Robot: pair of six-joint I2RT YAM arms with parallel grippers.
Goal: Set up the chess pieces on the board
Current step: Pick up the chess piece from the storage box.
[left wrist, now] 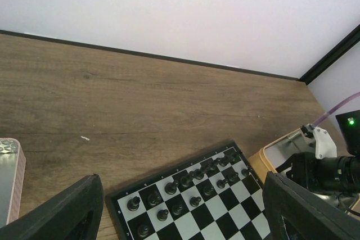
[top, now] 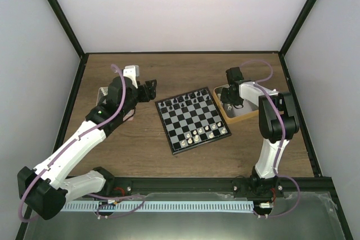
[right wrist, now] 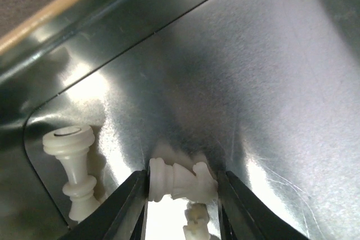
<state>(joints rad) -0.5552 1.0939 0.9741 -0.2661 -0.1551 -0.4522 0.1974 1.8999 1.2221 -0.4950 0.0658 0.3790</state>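
Note:
The board lies mid-table with black chessmen on its far rows and several cream-white chess pieces on its near rows. My right gripper reaches down into the orange-tan tray. In the right wrist view it is shut on a white knight lying on its side on the tray's shiny floor. My left gripper is open and empty, hovering left of the board's far corner. In its wrist view the board lies between its fingers.
Another white piece lies in the tray's corner, and a small one just below the knight. A pink tray sits at the left under my left arm. The black frame rail runs along the table's far edge.

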